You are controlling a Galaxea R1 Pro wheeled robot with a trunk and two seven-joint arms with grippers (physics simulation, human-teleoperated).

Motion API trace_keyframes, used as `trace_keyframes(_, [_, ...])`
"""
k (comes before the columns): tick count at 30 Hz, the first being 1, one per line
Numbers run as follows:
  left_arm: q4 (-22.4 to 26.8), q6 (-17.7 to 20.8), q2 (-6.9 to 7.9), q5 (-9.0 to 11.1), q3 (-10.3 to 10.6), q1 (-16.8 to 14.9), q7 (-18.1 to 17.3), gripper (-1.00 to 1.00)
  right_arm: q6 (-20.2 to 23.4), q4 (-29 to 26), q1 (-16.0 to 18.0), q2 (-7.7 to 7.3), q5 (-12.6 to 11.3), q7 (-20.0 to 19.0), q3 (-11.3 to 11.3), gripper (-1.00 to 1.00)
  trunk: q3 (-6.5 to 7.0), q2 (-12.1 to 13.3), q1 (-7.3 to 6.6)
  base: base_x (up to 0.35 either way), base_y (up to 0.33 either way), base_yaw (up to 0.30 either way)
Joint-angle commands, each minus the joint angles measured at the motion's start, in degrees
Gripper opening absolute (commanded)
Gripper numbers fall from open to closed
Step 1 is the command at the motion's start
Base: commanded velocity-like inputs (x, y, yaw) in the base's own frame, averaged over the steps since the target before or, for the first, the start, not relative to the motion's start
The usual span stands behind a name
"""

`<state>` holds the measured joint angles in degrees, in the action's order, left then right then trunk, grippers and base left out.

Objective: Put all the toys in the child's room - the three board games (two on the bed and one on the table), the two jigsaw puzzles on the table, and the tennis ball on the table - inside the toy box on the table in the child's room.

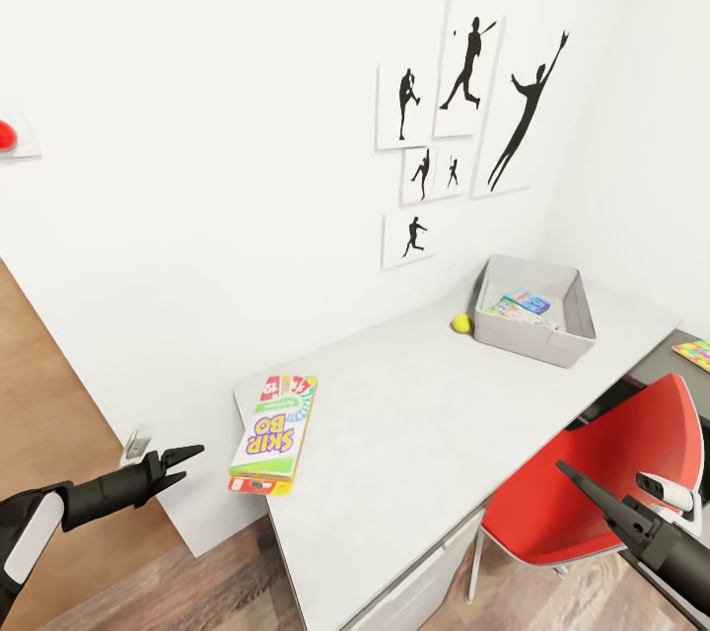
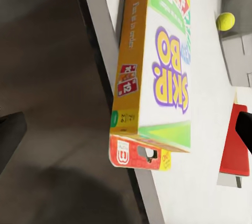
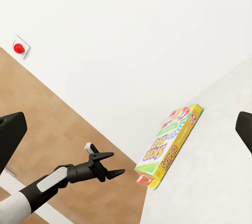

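Left gripper (image 1: 192, 460), fingers spread and empty, is hovering just off the table (image 1: 414, 434) corner where the board game (image 1: 275, 431) is overhanging; I am judging the pickup next, needing a level approach onto its edge.

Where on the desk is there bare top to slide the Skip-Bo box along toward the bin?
The widest bare stretch of the table runs from the Skip-Bo box to the toy box, between the wall and the red chair. It tightens near the bin, where the tennis ball sits beside its wall.
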<state>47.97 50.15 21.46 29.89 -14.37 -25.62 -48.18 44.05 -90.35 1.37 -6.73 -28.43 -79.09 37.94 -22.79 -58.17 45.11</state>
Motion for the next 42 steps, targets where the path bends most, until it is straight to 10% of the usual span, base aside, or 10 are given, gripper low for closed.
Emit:
trace_keyframes(1, [0.0, 0.3, -0.01, 0.0, -0.1, 0.0, -0.2, 1.00, 0.5, 0.0, 0.0, 0.01, -0.1, -0.1, 0.0, 1.00, -0.06, 0.0, 0.00, 0.000, 0.000, 0.000])
trace_keyframes(42, [-1.6, 0.5, -1.15, -0.1, 0.1, 0.0, -0.1, 1.00, 0.6, 0.0, 0.0, -0.03, -0.1, -0.1, 0.0, 1.00, -0.72, -2.4, 1.32, 0.000, 0.000, -0.030])
